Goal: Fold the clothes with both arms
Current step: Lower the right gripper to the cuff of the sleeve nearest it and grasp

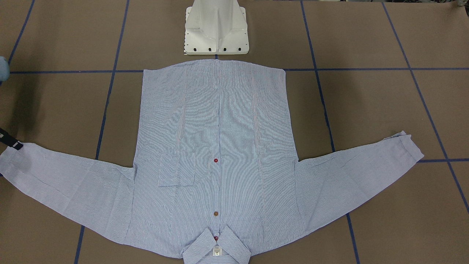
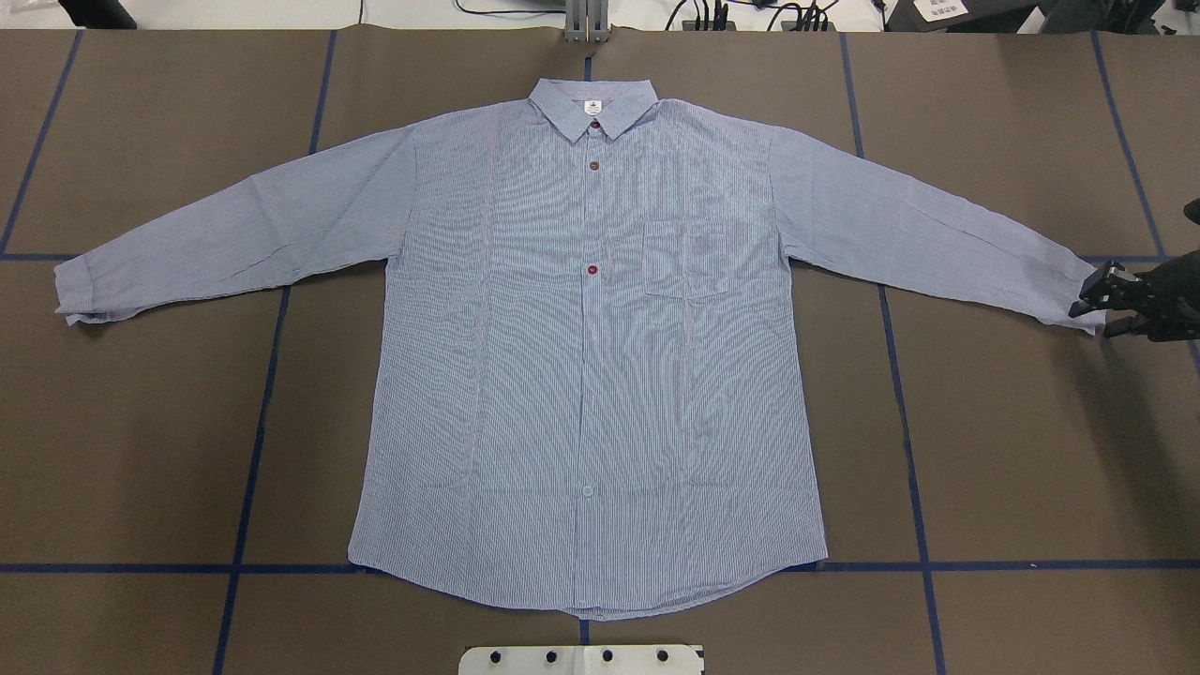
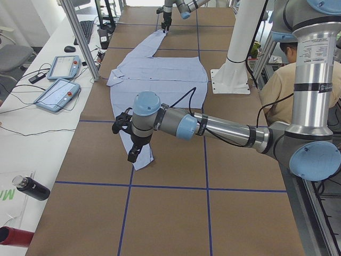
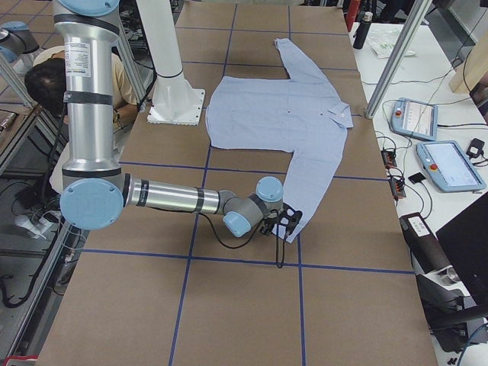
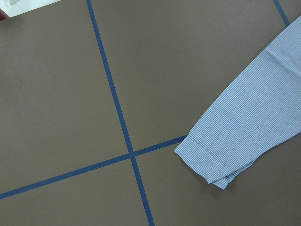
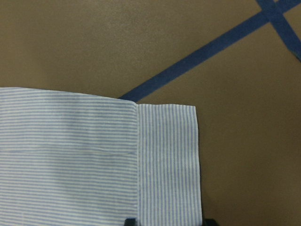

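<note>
The light blue-and-white striped shirt (image 2: 591,375) lies flat and face up on the brown table, collar at the far side from the robot and both sleeves spread out. My right gripper (image 2: 1095,305) is open and low at the cuff of the sleeve on my right. In the right wrist view its fingertips (image 6: 130,221) stand apart on either side of the cuff band (image 6: 167,160). My left gripper (image 3: 132,152) hangs above the other cuff (image 5: 211,160). It shows only in the exterior left view, so I cannot tell whether it is open or shut.
The white pedestal base (image 1: 216,29) stands at the shirt's hem. Blue tape lines (image 2: 253,450) cross the table. A side bench holds tablets (image 3: 58,90) and a bottle (image 3: 29,188). A person (image 3: 282,80) sits behind the robot.
</note>
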Robot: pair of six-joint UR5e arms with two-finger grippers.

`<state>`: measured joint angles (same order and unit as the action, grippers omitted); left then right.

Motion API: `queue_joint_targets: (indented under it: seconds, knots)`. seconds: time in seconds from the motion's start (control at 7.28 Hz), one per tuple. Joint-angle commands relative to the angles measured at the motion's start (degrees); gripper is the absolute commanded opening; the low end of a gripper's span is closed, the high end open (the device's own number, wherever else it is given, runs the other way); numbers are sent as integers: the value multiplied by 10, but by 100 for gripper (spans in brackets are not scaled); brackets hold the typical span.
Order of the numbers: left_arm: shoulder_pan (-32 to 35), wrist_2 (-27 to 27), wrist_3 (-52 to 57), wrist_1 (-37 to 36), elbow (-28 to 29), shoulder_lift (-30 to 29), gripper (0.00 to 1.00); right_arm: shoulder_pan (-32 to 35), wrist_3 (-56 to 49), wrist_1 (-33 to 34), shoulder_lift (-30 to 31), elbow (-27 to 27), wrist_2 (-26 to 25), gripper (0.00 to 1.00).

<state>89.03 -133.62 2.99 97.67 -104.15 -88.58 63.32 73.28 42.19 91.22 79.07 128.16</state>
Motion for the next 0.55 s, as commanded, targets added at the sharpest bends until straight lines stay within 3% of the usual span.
queue_joint_targets:
  seconds: [0.0,0.41]
  knots:
    - [0,-1,0,1,-3,0,100,0,-1,0,1,1,2,0]
    - [0,-1,-1,0,-7,0,100,5,0,0,4,6,2,0]
